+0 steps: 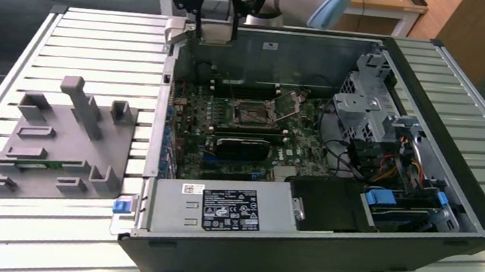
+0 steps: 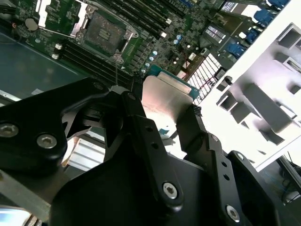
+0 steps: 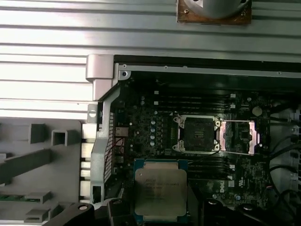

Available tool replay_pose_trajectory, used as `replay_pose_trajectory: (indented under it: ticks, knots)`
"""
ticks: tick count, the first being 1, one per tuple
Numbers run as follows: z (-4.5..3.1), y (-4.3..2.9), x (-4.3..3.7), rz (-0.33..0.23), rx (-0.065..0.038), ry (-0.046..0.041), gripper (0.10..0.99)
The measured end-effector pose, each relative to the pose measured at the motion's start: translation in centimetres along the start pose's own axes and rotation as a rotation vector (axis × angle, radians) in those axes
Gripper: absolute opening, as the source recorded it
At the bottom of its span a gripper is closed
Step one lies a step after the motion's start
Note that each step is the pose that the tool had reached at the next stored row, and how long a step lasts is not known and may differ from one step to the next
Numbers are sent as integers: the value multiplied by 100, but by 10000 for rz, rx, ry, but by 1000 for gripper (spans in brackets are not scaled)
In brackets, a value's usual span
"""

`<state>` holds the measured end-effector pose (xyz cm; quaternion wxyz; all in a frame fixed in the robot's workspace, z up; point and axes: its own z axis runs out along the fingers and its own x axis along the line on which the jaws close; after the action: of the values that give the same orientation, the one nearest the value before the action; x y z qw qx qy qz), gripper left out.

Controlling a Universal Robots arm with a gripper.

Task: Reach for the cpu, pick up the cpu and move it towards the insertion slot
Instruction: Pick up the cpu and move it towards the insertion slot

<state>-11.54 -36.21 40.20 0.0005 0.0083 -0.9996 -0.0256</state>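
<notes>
CPU (image 3: 160, 189) sat clenched flat between our gripper (image 2: 162, 125) fingers, metal lid facing out, above the open computer case (image 1: 453, 163); we judged that kept it level for the open socket (image 3: 196, 134) on the motherboard.

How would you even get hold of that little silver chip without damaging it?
By its two opposite thin edges, coming flat-on from above the metal top. The cpu is a thin flat square, so only its rim gives fingers purchase. That is how the gripper holds it here, a finger against each side, above the open computer case.
</notes>
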Motion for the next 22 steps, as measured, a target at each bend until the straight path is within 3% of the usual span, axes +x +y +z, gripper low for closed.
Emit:
replay_pose_trajectory:
  ticks: [10, 22]
  knots:
    - [21, 99, -206, 51, 1, -2, 533]
    - [38, 164, -498, 173, 0, -9, 533]
